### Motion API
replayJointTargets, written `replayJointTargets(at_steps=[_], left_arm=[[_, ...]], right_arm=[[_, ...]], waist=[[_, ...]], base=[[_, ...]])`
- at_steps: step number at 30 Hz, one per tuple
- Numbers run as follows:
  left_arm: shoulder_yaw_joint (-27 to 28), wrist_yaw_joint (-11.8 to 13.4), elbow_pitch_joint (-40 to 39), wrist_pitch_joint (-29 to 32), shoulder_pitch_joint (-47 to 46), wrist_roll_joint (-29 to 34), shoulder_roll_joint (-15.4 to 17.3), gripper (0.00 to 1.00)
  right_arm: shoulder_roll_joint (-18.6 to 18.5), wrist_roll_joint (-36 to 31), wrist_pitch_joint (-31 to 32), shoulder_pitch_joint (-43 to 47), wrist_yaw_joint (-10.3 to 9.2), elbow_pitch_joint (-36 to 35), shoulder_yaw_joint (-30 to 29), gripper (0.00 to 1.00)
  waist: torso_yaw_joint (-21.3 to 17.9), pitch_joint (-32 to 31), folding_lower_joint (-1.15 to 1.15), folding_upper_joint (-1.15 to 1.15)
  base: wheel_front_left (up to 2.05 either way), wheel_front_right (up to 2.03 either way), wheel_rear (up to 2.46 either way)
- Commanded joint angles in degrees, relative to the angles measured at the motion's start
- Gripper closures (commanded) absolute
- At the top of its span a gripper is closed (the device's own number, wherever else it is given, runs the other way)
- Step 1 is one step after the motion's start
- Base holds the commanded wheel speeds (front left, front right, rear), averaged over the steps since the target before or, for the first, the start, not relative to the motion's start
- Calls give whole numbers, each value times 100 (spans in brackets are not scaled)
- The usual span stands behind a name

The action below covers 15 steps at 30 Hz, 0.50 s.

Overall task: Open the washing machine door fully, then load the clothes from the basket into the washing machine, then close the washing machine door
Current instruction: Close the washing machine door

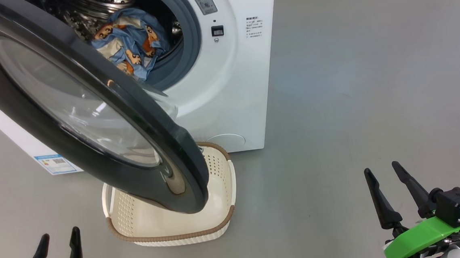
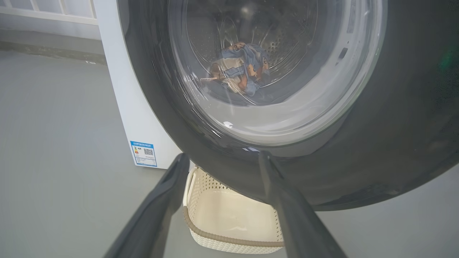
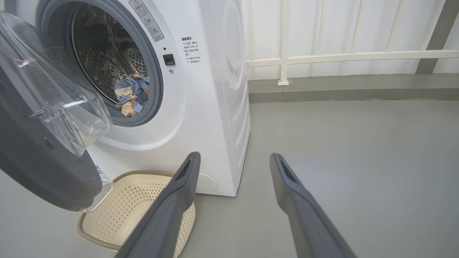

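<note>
The washing machine door (image 1: 83, 111) stands part-open, jutting over the basket (image 1: 168, 224), while the clothes (image 1: 131, 43) lie bunched in the steel drum of the washing machine (image 1: 227, 88). The basket, on the floor (image 1: 353, 96) just before the machine, appears empty, though the door hides part of it. The left gripper (image 1: 59, 234) and right gripper (image 1: 380, 168) hover low, fingers spread wide and holding nothing, well apart from the door. Rigid, hinged and glossy, the door will likely slip under a pinch; a flat push on its outer rim, far from the hinge, should swing it shut.
</note>
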Motion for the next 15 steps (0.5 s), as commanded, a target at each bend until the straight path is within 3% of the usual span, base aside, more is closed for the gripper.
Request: replayJointTargets(at_steps=[1,15], left_arm=[[270,-9,-78,-52,-93,92,85,0],[289,-9,-92,-52,-89,250,10,0]], right_arm=[[-53,-37,-43,24,9,-125,99,0],[-48,-46,-43,36,9,-131,90,0]], waist=[[5,-9,0,0],[76,-64,0,0]], base=[[0,0,0],[0,0,0]])
